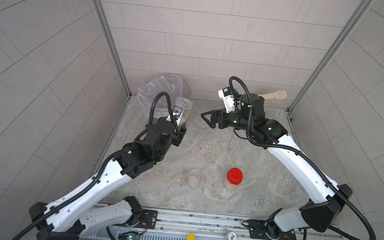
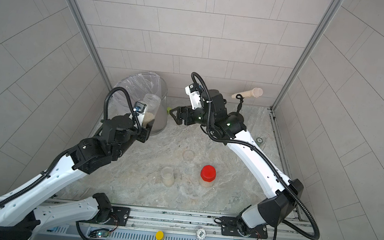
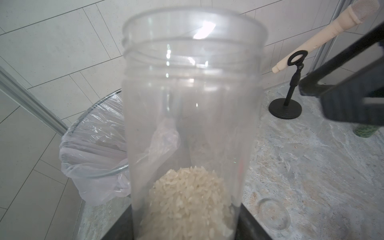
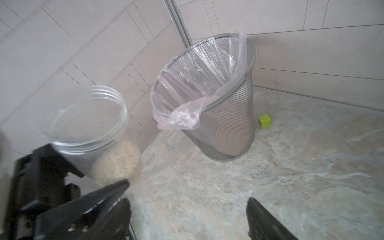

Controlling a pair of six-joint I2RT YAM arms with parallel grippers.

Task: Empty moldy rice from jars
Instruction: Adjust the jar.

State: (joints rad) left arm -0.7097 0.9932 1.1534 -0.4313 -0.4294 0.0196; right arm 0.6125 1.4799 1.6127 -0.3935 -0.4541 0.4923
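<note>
My left gripper is shut on the base of a clear, lidless jar. Moldy rice fills its lower part. The jar's mouth is beside the rim of the lined metal bin. My right gripper hangs open and empty just to the right of that jar. Two more jars with rice stand on the near table in both top views: a clear one and a red-lidded one.
A loose clear lid lies on the table between the arms. A beige microphone on a black stand is at the back right. A small green cube sits near the bin, and a dark green cylinder at the right of the table.
</note>
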